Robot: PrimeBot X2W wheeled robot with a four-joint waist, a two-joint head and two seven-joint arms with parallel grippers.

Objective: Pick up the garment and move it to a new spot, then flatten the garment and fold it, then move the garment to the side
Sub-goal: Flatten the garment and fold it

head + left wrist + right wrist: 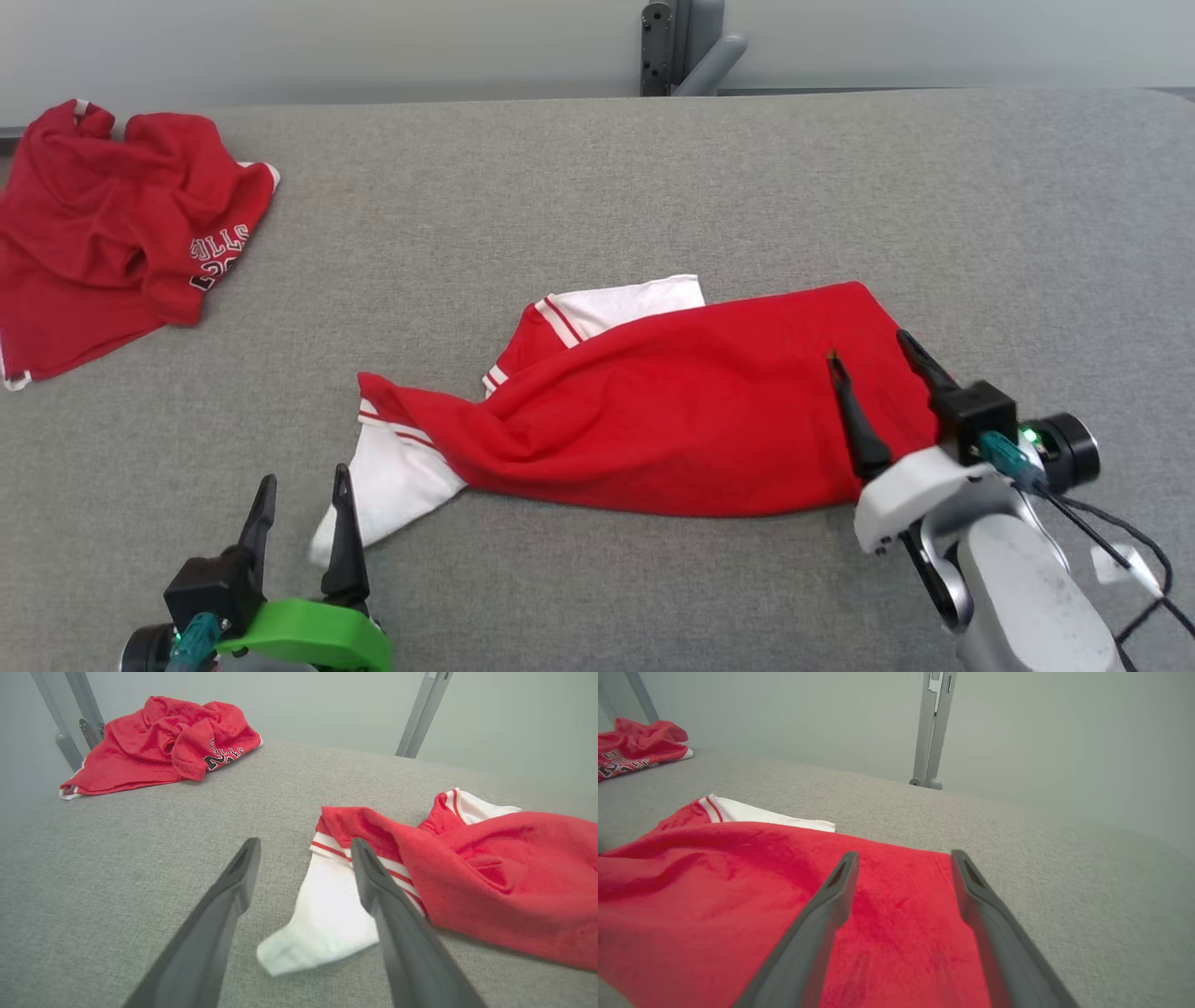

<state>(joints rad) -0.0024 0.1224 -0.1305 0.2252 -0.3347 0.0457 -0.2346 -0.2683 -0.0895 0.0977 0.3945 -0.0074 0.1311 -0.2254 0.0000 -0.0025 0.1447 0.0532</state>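
A red garment with white striped sleeves (672, 411) lies rumpled across the middle of the grey table (597, 187). Its white sleeve (327, 910) trails toward the near left. My left gripper (303, 481) hovers open at the lower left, its right finger just beside that sleeve's tip. In the left wrist view the left gripper (303, 847) frames the sleeve between its fingers. My right gripper (868, 350) stands open over the garment's right end. The right wrist view shows the right gripper (903, 856) above red cloth (738, 896), holding nothing.
A second red garment with lettering (121, 233) lies crumpled at the table's far left corner, also seen in the left wrist view (163, 742). A grey metal post (686, 47) stands behind the table's far edge. Bare table stretches right of the main garment.
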